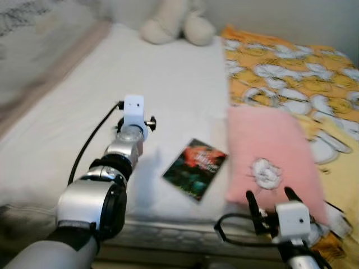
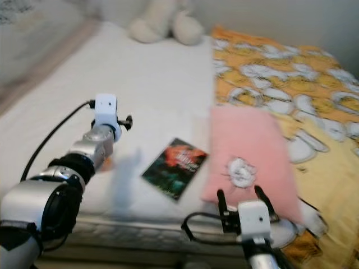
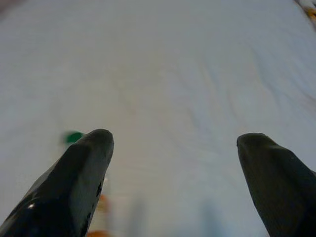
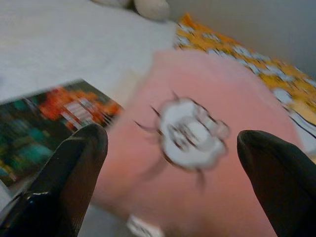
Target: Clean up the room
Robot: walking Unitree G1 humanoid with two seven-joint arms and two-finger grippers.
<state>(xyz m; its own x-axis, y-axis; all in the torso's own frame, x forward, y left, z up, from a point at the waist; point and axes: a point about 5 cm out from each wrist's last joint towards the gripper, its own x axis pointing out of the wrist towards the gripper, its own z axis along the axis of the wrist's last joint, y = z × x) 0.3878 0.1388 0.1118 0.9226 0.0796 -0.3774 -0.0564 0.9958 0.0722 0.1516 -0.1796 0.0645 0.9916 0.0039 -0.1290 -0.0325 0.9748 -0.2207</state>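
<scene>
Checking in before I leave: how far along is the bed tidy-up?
Nothing looks done yet. The book and pink pillow lie loose on the bed. The open right pincer faces the pillow; the open left pincer hovers over the sheet by a green-capped bottle. All pickups remain.

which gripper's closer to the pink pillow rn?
Right. The right gripper hovers open at the near edge of the pink pillow, pointing at it. The left gripper, also open, is over the white sheet, to the left of the book.
</scene>
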